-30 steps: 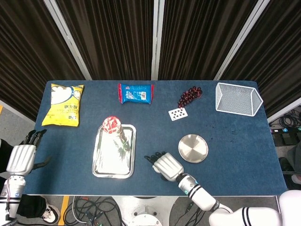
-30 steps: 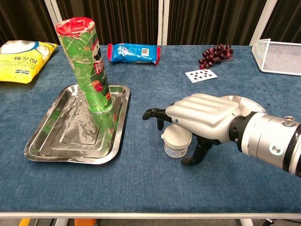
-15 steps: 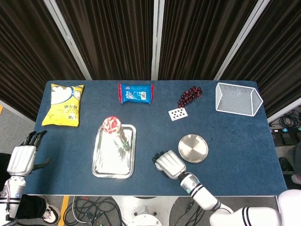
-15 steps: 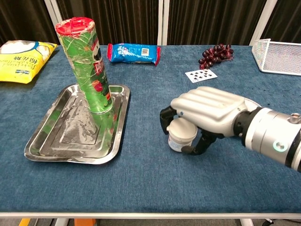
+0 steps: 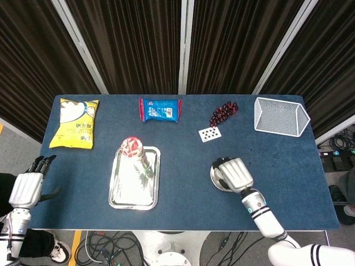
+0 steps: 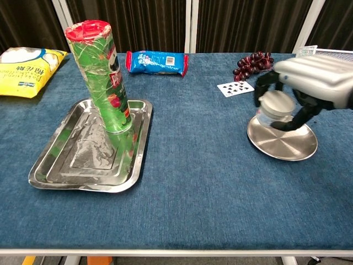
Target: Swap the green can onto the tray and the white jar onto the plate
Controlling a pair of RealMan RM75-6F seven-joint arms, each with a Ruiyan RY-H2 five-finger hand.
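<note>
Shiny metal tray [image 6: 51,165] and plate [image 6: 287,146] on matt blue cloth table [image 6: 193,193].

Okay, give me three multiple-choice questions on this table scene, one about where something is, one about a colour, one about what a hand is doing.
1. Where does the green can stand?
A. upright on the tray
B. on the round plate
C. inside the wire basket

2. What colour is the can's lid?
A. blue
B. red
C. yellow

3. What is the right hand doing?
A. lying flat and empty on the cloth
B. pressing down on the playing card
C. holding the white jar over the plate

Answers:
1 A: in the chest view the can's base sits within the tray's rim.
2 B: the top of the can shows red in both views.
3 C: the fingers wrap the jar above the plate's rear edge; whether the jar touches the plate cannot be told.
</note>
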